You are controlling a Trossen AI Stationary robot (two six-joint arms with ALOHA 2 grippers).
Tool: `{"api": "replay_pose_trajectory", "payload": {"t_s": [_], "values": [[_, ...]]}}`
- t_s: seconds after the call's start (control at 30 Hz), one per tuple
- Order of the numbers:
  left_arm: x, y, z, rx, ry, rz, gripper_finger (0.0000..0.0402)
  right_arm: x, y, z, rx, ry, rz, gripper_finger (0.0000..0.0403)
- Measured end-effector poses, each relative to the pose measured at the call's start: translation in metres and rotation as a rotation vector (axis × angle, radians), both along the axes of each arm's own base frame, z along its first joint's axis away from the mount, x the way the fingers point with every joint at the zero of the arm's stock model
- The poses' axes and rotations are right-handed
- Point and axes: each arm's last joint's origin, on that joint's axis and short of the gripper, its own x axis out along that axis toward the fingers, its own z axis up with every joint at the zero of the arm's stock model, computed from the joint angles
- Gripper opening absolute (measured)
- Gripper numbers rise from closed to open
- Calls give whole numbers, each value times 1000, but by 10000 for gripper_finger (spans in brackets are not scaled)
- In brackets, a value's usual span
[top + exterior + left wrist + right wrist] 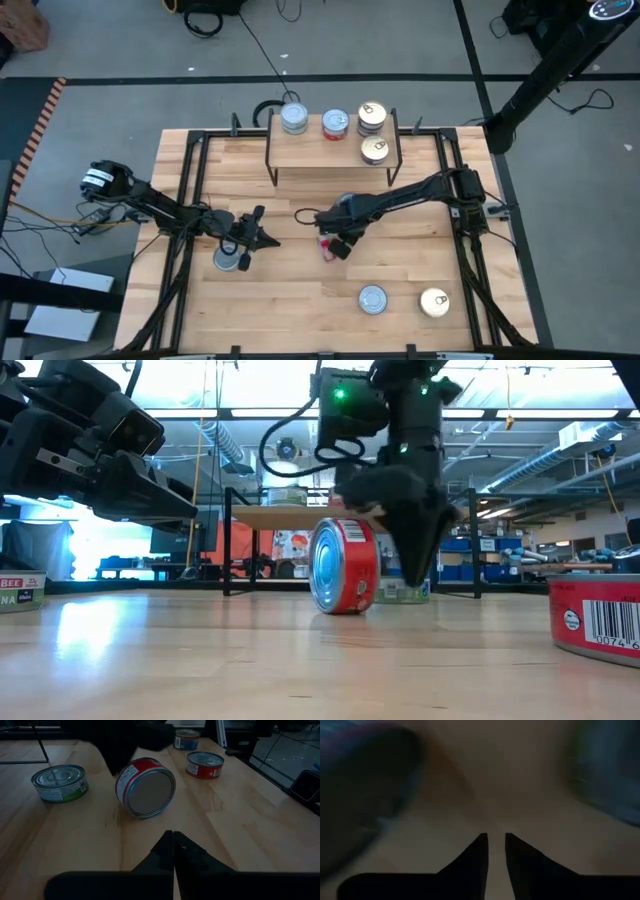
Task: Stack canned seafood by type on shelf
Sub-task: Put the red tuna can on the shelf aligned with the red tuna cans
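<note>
Right gripper (418, 575): I've got it low over mid-table, tip just beside the red tin; its wrist view shows the two fingers a narrow slit apart with nothing between them.
Red tin (343, 565): it stands on its rim like a wheel, not flat, so I judge it won't stack until it's laid down or gripped across its faces.
Left gripper (173, 851): parked on the left side of the table, fingers pressed together, empty, pointing at that same tin.
Shelf (300, 150): at the far edge, already carrying a silver-topped tin (294, 119), a red-labelled one (335, 124) and two gold pull-tab tins (372, 116), each type in its own spot, which is why the red one belongs beside its match.
Loose tins: silver top (372, 299) and gold top (434, 302) near the front, another by the left gripper (229, 260).
Writing: only "BEE" on a tin at the low view's edge (20, 592), a barcode on the red tin at right (597, 622); brand names I can't make out.
</note>
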Motion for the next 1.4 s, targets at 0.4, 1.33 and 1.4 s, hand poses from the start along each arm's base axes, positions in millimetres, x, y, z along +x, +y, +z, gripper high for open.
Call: {"api": "replay_pose_trajectory", "payload": {"t_s": [0.4, 1.33, 1.4], "values": [[0, 0, 0, 1, 3, 0, 6, 3, 22, 53, -95, -36, -26, 128], [0, 0, 0, 1, 4, 0, 6, 15, 92, 62, -131, -379, -203, 302], [0, 0, 0, 1, 4, 0, 6, 13, 91, 57, -135, -370, -204, 306]]}}
